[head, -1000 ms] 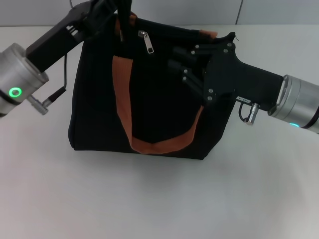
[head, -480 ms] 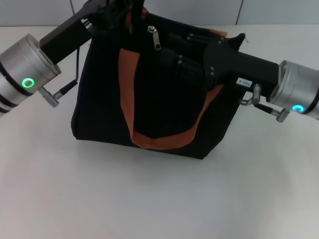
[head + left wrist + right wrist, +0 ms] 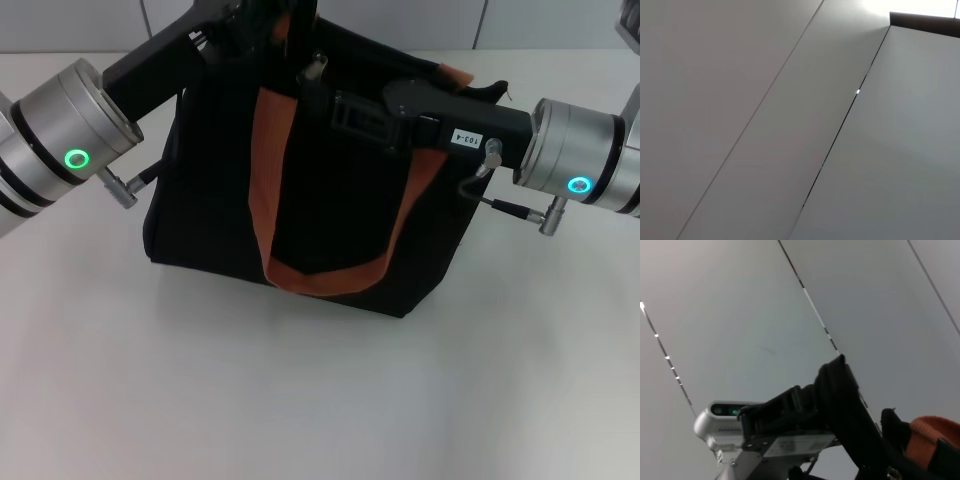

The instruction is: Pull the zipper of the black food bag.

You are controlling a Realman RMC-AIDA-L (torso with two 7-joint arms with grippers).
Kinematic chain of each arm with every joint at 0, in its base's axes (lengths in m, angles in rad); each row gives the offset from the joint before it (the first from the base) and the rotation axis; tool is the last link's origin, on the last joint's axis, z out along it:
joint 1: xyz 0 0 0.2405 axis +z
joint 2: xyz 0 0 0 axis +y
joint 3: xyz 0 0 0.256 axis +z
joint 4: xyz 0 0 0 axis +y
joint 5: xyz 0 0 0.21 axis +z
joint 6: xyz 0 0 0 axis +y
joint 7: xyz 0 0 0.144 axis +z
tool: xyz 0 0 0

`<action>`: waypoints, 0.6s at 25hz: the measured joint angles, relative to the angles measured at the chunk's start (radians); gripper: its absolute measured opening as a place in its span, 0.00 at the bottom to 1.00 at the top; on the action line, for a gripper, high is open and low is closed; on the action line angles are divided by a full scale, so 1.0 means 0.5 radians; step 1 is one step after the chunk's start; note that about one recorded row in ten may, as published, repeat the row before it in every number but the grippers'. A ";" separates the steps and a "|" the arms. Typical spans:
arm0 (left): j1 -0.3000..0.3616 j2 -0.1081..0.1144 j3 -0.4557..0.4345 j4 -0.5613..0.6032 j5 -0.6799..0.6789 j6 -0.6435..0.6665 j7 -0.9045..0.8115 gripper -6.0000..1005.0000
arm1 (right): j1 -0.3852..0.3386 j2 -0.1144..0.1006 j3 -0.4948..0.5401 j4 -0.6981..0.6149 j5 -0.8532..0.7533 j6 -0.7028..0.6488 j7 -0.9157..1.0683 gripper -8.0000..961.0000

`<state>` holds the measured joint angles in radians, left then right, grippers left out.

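The black food bag (image 3: 320, 210) stands upright on the white table, its orange-brown straps (image 3: 268, 170) hanging in a U down its face. The silver zipper (image 3: 316, 66) pull sticks up at the bag's upper edge, left of the middle. My right gripper (image 3: 318, 92) reaches in from the right, its tips right under the pull; its grip is hidden. My left gripper (image 3: 262, 22) is shut on the bag's top left corner. The right wrist view shows the left gripper (image 3: 790, 407) pinching a raised fold of the black bag (image 3: 840, 390).
The white table (image 3: 300, 400) stretches in front of the bag. A grey panelled wall (image 3: 765, 125) stands behind it. A cable and plug (image 3: 510, 208) hang off my right wrist beside the bag's right side.
My right gripper has turned and slid left along the bag's top to the zipper pull. The left arm and the bag's top have shifted right, and the pull now sits higher.
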<state>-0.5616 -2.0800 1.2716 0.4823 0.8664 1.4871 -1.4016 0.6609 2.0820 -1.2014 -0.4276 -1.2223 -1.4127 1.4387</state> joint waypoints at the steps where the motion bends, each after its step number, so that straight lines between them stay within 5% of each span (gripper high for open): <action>1: -0.001 0.000 0.000 0.000 -0.002 -0.003 0.000 0.09 | -0.002 0.000 0.001 0.000 -0.001 0.009 0.006 0.43; 15: -0.009 0.000 0.003 -0.007 -0.011 -0.018 0.019 0.09 | 0.038 -0.002 -0.015 -0.022 -0.052 0.014 0.103 0.43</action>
<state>-0.5662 -2.0800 1.2732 0.4789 0.8610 1.4781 -1.3919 0.6799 2.0808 -1.2088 -0.4385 -1.2485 -1.4055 1.4899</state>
